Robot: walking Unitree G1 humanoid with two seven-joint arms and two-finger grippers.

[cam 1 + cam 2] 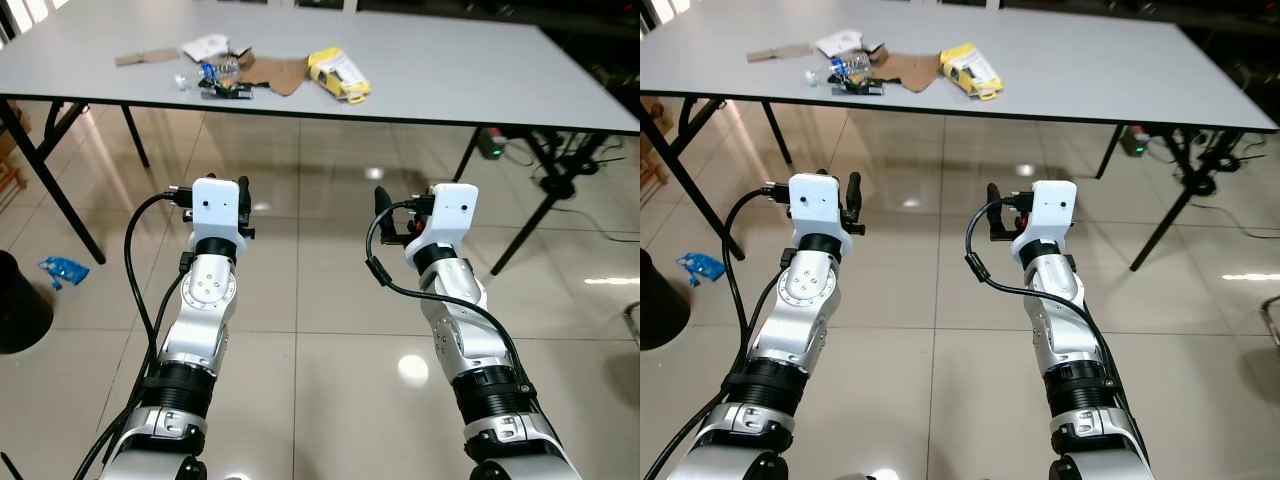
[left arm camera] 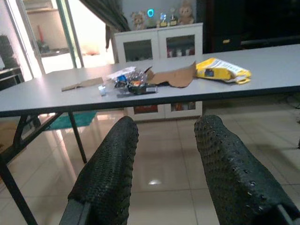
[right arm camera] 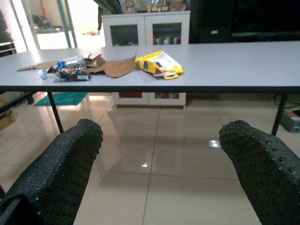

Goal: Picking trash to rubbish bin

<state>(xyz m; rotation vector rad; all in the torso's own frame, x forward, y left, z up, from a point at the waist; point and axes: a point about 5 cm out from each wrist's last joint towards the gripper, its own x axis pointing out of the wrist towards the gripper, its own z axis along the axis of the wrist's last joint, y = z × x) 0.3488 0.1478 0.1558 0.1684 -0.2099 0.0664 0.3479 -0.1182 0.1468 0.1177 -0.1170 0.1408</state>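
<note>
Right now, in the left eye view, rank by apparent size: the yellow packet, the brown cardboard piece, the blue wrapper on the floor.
1. brown cardboard piece
2. yellow packet, nearly alike, so unsure
3. blue wrapper, smallest and farther from the camera

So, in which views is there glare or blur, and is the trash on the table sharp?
Left eye view: ceiling lights glare on the glossy floor; the yellow packet is sharp. Left wrist view: bright window washes out the background, and the left gripper's fingers are softly blurred. Right wrist view: trash fairly sharp, fingers blurred.
</note>
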